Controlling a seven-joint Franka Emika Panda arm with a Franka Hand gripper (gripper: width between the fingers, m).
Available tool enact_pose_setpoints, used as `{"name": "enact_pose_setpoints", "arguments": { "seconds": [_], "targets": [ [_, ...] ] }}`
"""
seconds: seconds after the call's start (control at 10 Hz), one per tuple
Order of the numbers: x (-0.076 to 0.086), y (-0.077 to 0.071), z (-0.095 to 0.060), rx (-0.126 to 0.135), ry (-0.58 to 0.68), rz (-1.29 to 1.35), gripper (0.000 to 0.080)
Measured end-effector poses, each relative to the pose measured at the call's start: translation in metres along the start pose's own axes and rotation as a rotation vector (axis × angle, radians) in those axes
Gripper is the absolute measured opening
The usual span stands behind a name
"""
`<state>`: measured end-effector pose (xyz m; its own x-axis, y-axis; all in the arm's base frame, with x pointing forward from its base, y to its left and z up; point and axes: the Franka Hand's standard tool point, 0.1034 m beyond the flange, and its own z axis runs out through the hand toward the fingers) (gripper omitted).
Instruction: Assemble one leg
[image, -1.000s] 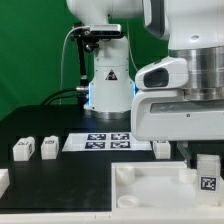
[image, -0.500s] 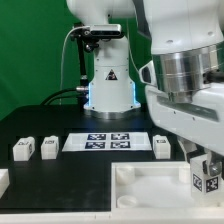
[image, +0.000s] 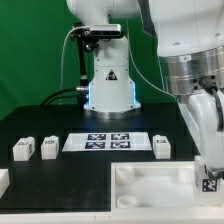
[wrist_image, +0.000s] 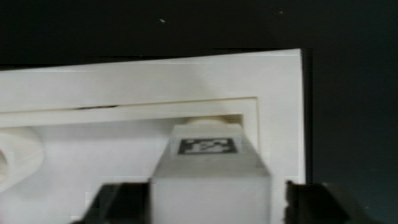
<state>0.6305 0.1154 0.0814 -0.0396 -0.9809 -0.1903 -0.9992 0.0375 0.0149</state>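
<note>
My gripper (image: 207, 168) is opening around a leg (image: 209, 183), a small white post with a black-and-white tag, at the exterior view's right edge. The leg stands in the right corner of the large flat white tray-like part (image: 150, 190). In the wrist view the leg (wrist_image: 212, 170) sits between my two dark fingers (wrist_image: 118, 205), and my gripper (wrist_image: 214, 206) is letting go of its sides. The leg's far end points at the inner corner of the tray-like part (wrist_image: 107, 90). A round socket (wrist_image: 15, 160) shows at the edge.
Three more legs stand on the black table: two (image: 22, 149) (image: 47, 146) at the exterior view's left, one (image: 162, 147) behind the tray-like part. The marker board (image: 108, 141) lies between them. The arm's base (image: 108, 80) stands behind.
My gripper has stayed in place; the wrist has turned. The other legs and the tray-like part have not moved.
</note>
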Motion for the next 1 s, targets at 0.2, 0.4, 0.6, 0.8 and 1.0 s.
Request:
{"name": "enact_pose_setpoints", "arguments": {
  "seconds": [0.2, 0.4, 0.6, 0.8, 1.0],
  "targets": [
    [-0.0021, 0.004, 0.0053, -0.006, 0.02, -0.216, 0.0558],
    [-0.0062, 0.0079, 0.0105, -0.013, 0.038, -0.582, 0.0645],
    [-0.0053, 0.0077, 0.0103, -0.017, 0.038, -0.785, 0.0645],
    [-0.0041, 0.0076, 0.0098, -0.025, 0.044, -0.976, 0.0648],
    [0.0007, 0.0041, 0.0047, -0.069, 0.1, -1.44, 0.0648]
  ]
}}
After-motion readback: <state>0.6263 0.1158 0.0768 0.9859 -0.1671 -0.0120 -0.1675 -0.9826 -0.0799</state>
